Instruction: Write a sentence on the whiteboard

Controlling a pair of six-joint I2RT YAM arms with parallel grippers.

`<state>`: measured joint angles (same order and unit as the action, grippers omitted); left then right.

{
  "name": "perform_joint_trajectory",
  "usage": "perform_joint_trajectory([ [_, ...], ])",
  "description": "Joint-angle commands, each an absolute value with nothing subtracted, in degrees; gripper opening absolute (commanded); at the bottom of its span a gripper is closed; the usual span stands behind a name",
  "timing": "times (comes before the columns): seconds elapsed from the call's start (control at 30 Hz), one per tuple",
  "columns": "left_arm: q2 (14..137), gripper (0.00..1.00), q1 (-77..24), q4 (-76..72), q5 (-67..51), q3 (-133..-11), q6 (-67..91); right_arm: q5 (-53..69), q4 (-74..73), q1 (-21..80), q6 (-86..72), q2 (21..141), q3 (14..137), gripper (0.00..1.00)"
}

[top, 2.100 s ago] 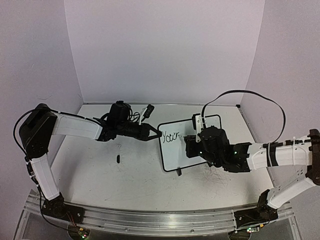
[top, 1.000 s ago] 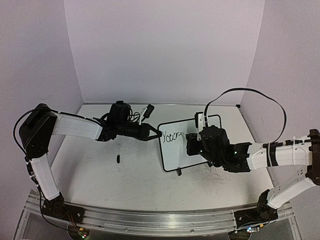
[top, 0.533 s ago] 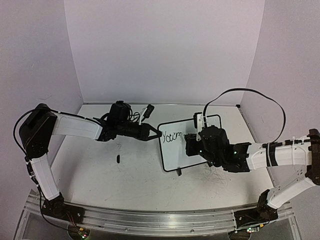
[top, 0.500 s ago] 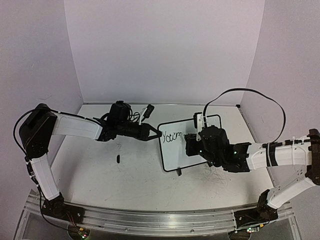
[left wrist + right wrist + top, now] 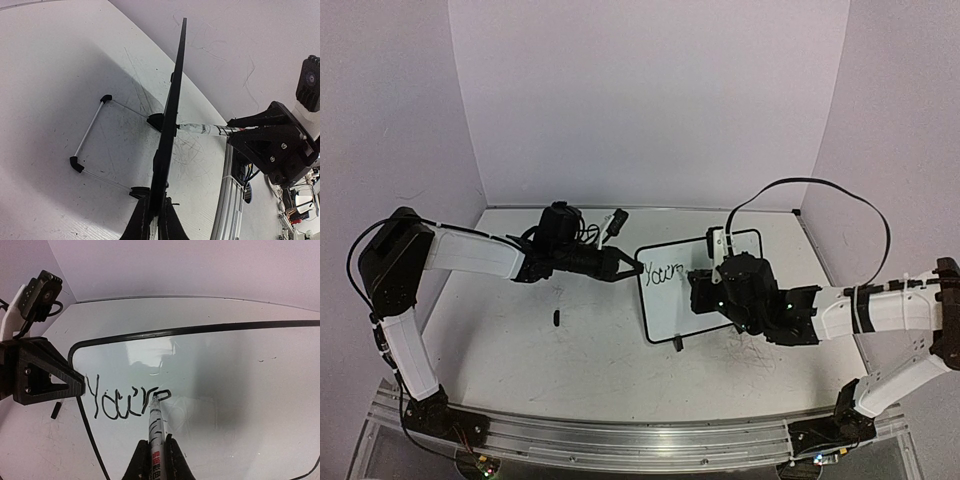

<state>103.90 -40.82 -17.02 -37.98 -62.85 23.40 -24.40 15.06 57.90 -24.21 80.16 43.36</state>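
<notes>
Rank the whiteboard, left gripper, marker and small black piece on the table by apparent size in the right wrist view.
1. whiteboard, filling most of the view.
2. left gripper, clamped on its edge.
3. marker, thinner, though closest to the camera.
4. small black piece.

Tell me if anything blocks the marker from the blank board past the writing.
Nothing visible does. The marker in the right gripper touches the whiteboard at the last letter; the surface beyond it is bare.

Robot lab: plain backdrop walls (image 5: 650, 100), aluminium rail (image 5: 640, 437).
</notes>
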Motion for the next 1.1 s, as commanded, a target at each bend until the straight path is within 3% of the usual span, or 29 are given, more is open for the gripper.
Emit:
perform_joint_trajectory([
  [0.0,102.7,0.0,-40.2,-16.9,-38.1,-62.9,22.9,-23.9,12.7,57.7,-25.4,80.6,41.8,0.0],
  [1.07,103.1,0.0,-40.2,-16.9,-38.1,-62.9,22.8,-25.6,10.5,57.7,-25.5,78.3,39.8,0.0],
])
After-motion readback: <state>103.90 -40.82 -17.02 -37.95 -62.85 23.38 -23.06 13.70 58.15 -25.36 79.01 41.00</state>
